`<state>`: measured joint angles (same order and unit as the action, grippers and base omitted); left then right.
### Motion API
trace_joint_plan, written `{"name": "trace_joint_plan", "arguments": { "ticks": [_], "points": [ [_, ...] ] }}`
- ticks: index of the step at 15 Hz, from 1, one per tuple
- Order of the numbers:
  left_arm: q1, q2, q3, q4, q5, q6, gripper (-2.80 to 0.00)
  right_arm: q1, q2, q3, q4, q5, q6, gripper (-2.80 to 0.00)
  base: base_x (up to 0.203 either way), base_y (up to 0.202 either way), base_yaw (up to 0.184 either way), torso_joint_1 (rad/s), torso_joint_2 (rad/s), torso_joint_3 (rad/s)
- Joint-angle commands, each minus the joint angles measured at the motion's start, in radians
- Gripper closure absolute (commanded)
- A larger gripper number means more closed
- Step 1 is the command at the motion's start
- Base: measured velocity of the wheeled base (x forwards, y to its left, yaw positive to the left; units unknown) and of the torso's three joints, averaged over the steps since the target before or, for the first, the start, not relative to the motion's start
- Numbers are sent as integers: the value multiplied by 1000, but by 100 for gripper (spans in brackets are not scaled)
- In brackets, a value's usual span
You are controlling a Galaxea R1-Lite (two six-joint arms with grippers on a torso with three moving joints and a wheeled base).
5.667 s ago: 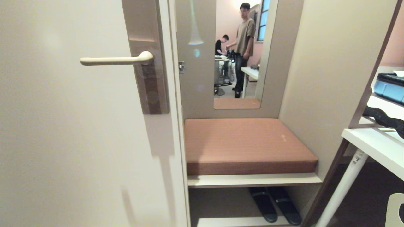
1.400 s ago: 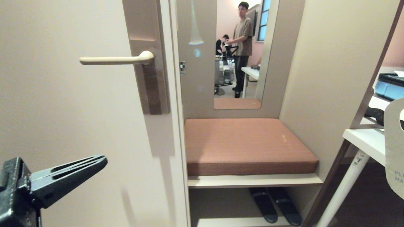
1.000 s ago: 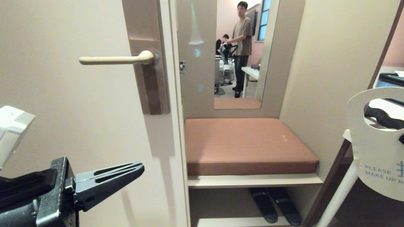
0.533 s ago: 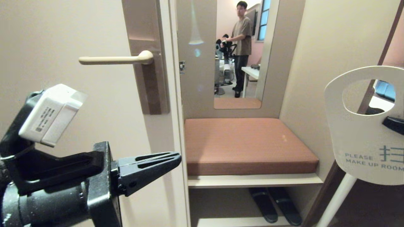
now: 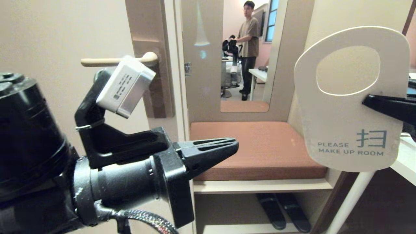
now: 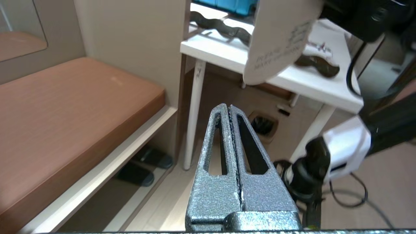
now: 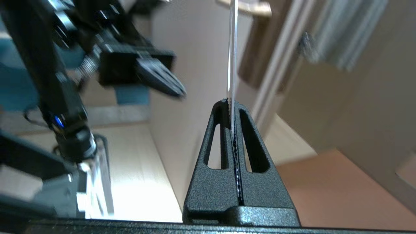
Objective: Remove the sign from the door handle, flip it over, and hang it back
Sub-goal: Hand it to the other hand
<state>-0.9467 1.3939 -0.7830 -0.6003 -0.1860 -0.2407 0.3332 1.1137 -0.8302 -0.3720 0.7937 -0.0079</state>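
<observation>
Nearest the camera, the left black tool [image 5: 234, 144] juts rightward, clenched on nothing. Opposite, the right tool [image 5: 365, 99] grips the rounded white card sign [image 5: 341, 126] reading "PLEASE MAKE UP ROOM" by its right edge, with open air between them. Beyond, the slim cream lever door handle [image 5: 107, 60] hangs bare.

The sign [image 5: 344, 107] looks like thin matt white card with printed blue lettering, and the handle [image 5: 107, 60] is smooth cream with a soft sheen. Behind the handle, the plate [image 5: 152, 26] is glossy brown metal. The cushion [image 5: 260, 146] right of the handle looks like finely ribbed brown cloth, and the left gripper [image 6: 229, 109] has a rough speckled finish.
</observation>
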Motion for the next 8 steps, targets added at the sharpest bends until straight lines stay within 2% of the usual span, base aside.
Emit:
{"name": "trace_joint_plan", "arguments": {
  "ticks": [1,7,8],
  "points": [
    [-3,48,-32,-6,0,-8,0,26,49,-1,-64,4,24,0,0,0,0,0,0,0],
    [-10,90,-32,-42,0,-11,0,50,86,5,-196,4,186,0,0,0,0,0,0,0],
    [-10,99,-32,-53,-2,-11,-280,50,100,5,-235,4,216,0,0,0,0,0,0,0]
  ]
}}
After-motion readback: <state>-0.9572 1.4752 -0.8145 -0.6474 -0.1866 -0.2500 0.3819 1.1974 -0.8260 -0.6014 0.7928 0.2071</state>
